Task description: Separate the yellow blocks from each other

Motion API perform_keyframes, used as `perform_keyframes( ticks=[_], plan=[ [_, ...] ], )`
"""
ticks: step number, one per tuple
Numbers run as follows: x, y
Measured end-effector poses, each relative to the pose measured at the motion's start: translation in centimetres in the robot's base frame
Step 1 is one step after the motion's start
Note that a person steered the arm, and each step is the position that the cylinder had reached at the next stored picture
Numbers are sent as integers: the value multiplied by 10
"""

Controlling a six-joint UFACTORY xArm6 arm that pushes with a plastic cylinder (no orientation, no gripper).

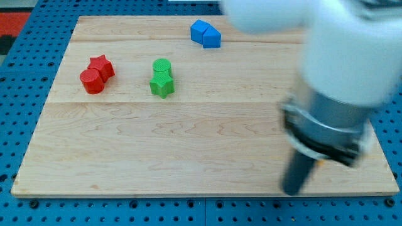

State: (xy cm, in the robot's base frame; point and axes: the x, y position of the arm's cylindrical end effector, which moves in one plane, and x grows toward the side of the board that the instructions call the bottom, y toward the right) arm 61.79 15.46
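Rod/tip: my tip (294,190) sits nearest the cam, on the board near the view's bottom right, under the big blurry arm (333,69). No hand on this rig, so nothing's clenched or grasping, just a bare dark rod.
Tip vs blocks: well apart from every block I can see, they're all up toward the view's top left.
Yellow blocks: can't make out any clearly. Only a tiny orange-yellow sliver (319,164) just right of the rod, mostly hidden by the arm, so shape and count = can't tell.
Reds: 2, red star (102,65) + red cylinder (92,81), touching.
Greens: 2, green cylinder (161,66) + green star (162,83), touching, cyl toward the view's top.
Blues: 2, touching, near the top edge; blue block (200,30) + another blue block (211,39), shapes kinda chunky/angular, can't say exactly.
Containers: zero, everything just sits on the wooden board (188,150).
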Motion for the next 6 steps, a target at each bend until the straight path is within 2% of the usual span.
perform_keyframes(
  ticks=[1,2,4,6],
  plan=[
    [-6,86],
    [-37,127],
    [-85,92],
    [-92,-39]
  ],
)
